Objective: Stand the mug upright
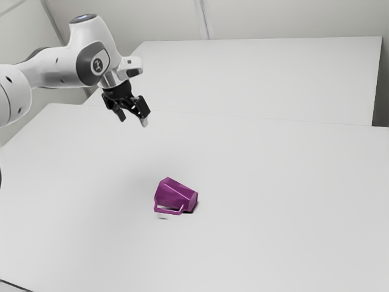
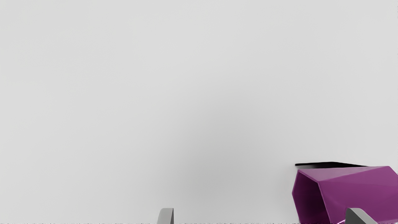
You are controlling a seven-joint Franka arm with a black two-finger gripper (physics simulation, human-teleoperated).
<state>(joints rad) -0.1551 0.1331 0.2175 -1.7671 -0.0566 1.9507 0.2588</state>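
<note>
Fingers (image 2: pixel 166 217) of our end effector (image 1: pixel 134 120) stand wide apart at the lower edge of the wrist view; the end effector is released and carries nothing. Mug (image 1: pixel 176 196) status: lying on its side on the worktop (image 1: pixel 279 213), mouth facing the exterior view's left, handle (image 1: pixel 169 211) on the side facing the exterior camera. We therefore assess the upright condition as unmet; securing the mug, rotating it onto its base and releasing it remain to be completed. Arm (image 1: pixel 58 67) pose: we extend from the exterior view's left, with the wrist bent and the fingers directed downward at a slight tilt. We hold the end effector well above the worktop, clear of the mug and toward its mouth end
</note>
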